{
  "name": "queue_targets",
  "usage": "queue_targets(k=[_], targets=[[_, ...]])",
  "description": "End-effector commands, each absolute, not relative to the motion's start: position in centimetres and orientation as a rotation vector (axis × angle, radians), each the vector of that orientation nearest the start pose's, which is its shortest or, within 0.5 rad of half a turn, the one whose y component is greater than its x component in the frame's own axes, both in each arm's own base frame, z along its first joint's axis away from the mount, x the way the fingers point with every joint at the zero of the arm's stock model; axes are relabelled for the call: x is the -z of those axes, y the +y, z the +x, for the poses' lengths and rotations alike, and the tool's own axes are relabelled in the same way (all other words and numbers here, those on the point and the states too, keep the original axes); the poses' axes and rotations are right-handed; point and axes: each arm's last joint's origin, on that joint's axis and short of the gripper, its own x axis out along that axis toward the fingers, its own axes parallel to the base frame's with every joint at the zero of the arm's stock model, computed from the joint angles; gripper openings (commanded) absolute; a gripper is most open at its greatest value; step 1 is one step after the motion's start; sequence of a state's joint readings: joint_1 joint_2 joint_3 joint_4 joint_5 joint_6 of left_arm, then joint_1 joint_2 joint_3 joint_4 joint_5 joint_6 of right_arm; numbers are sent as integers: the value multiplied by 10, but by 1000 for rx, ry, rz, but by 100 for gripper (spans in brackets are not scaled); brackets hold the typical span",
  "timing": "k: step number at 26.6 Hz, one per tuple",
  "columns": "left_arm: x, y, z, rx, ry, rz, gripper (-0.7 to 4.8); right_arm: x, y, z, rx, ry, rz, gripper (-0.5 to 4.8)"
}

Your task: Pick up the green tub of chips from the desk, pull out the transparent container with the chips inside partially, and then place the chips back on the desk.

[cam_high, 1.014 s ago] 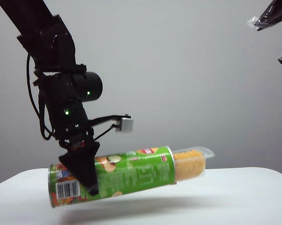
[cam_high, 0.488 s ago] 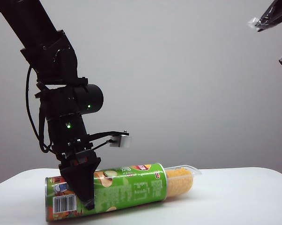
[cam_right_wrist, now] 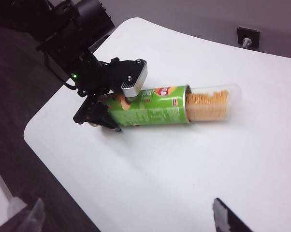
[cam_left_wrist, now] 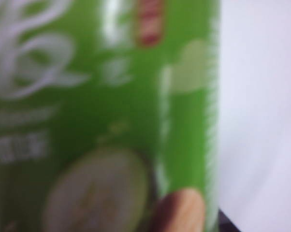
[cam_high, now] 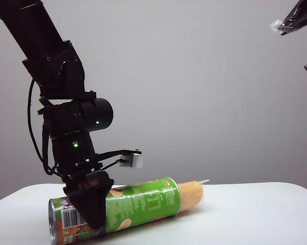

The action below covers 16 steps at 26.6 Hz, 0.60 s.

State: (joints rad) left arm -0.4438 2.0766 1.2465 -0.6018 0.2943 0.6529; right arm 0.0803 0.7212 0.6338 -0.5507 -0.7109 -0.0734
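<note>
Green tub of chips (cam_high: 125, 210) lay on the desk (cam_high: 255, 214) at lower left, left gripper (cam_high: 92, 214) astride it, grip unclear, while right gripper (cam_high: 296, 38), fingers spread, hung at upper right.

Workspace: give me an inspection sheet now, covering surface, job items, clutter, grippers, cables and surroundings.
Surface: white desk, bare apart from the can.
Job's things: green tub of chips lies on its side on the desk; transparent container sticks partly out of its open end, chips visible inside.
Clutter: nothing seen.
Grippers: left gripper straddles the tub near its barcode end; whether the fingers still press it cannot be told. Right gripper raised high to the right, open, empty.
Cables: black cable loops beside the left arm, clear of the tub.
Surroundings: plain grey wall; dark floor beside the desk.
</note>
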Motion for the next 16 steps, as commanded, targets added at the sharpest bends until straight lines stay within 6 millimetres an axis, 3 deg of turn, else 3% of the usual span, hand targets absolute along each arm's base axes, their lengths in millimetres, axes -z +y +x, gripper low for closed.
queue_targets(k=[1, 10, 16], targets=[[-97, -172, 326, 1059, 1241, 596, 454, -265, 30, 141, -792, 575, 126, 479], [-99, -183, 317, 1051, 1272, 649, 479, -265, 30, 141, -792, 580, 128, 479], [-112, -182, 317, 1011, 1258, 640, 479, -265, 30, 141, -793, 584, 130, 479]])
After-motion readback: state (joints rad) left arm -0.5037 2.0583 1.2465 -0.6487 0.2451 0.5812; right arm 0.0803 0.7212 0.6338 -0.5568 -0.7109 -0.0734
